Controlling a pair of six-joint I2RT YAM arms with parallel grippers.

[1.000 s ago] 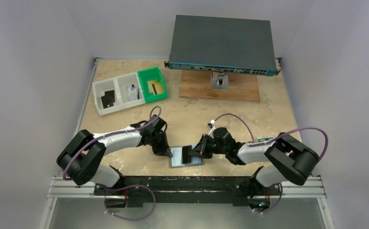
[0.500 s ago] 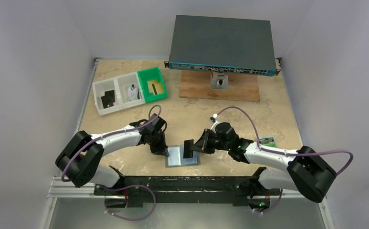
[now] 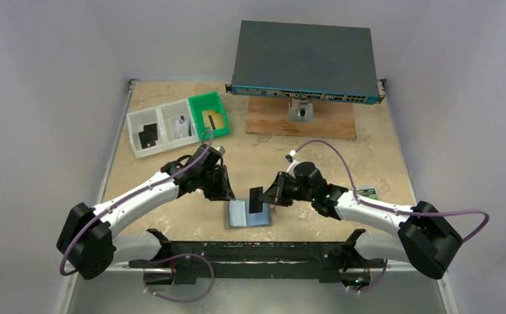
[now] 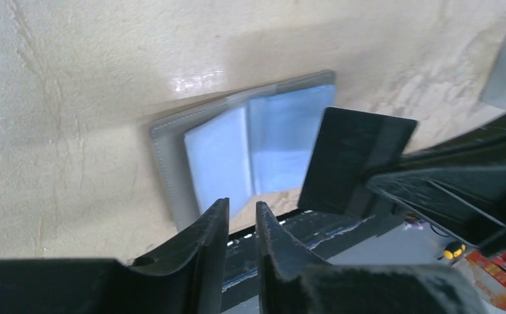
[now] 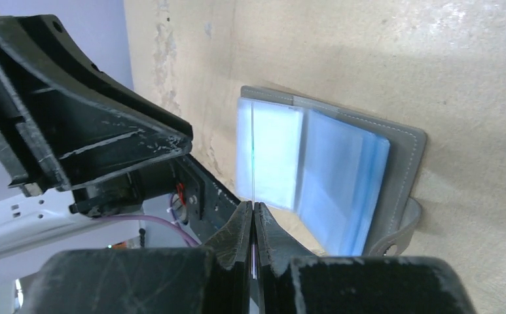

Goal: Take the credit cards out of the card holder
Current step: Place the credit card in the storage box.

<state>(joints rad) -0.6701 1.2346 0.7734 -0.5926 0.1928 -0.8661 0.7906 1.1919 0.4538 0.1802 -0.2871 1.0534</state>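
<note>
The card holder (image 3: 249,214) lies open near the table's front edge, its bluish clear pockets facing up. It also shows in the left wrist view (image 4: 237,150) and the right wrist view (image 5: 342,170). My right gripper (image 3: 267,197) is shut on a black credit card (image 3: 256,199) and holds it upright just above the holder's right half. The card shows flat in the left wrist view (image 4: 355,160) and edge-on in the right wrist view (image 5: 253,150), pinched at my right gripper (image 5: 254,208). My left gripper (image 3: 229,195) hovers above the holder's far left corner, its fingers a narrow gap apart and empty (image 4: 242,206).
A white two-part tray (image 3: 146,119) and a green tray (image 3: 201,101) with cards in them stand at the back left. A large dark grey box (image 3: 304,59) sits on a wooden board (image 3: 328,127) at the back. A small green-and-white item (image 3: 366,191) lies at the right.
My left gripper has lifted off the holder's left edge and drawn back. My right gripper has pulled the black card up and away from the pockets.
</note>
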